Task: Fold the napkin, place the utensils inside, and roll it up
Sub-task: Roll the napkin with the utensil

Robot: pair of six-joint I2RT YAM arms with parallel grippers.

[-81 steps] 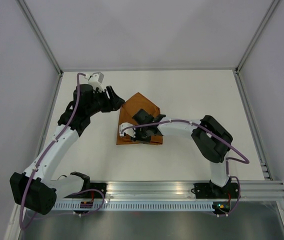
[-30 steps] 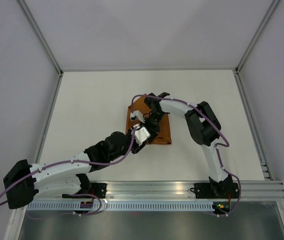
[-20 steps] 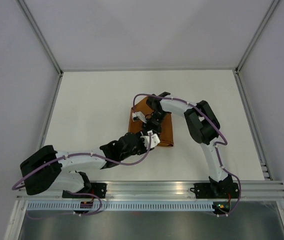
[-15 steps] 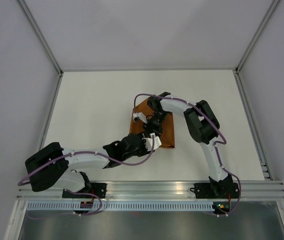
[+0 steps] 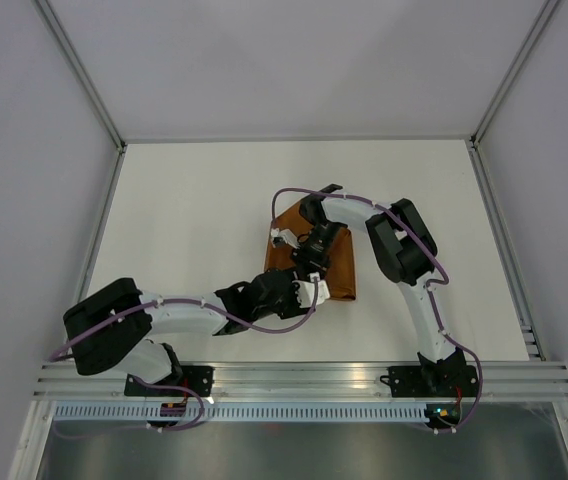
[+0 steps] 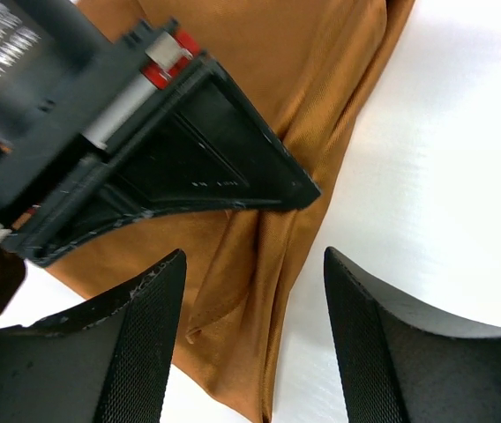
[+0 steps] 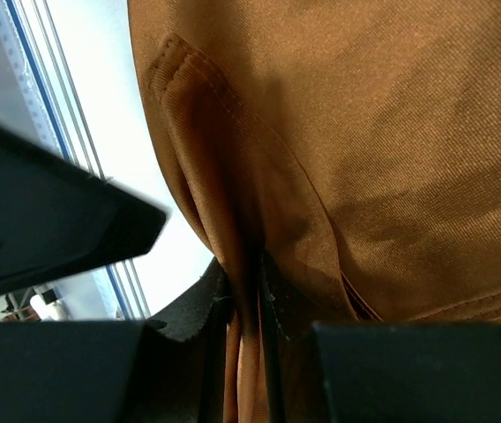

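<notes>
The rust-brown napkin (image 5: 336,262) lies folded in the middle of the white table. In the right wrist view my right gripper (image 7: 249,330) is shut on a pinched fold of the napkin (image 7: 356,132). My right gripper (image 5: 309,250) sits over the napkin's middle in the top view. My left gripper (image 5: 309,290) is open at the napkin's near left corner. In the left wrist view its fingertips (image 6: 145,300) straddle the napkin's folded corner (image 6: 259,291) without closing on it, and the right gripper's black body (image 6: 171,167) lies just beyond. No utensils show.
The aluminium rail (image 5: 314,375) with both arm bases runs along the near edge. Grey walls and frame posts (image 5: 94,100) enclose the white table (image 5: 184,200).
The left arm swung from the far left down to the napkin's near edge. The right gripper shifted right over the napkin, which now looks narrower and more folded.
</notes>
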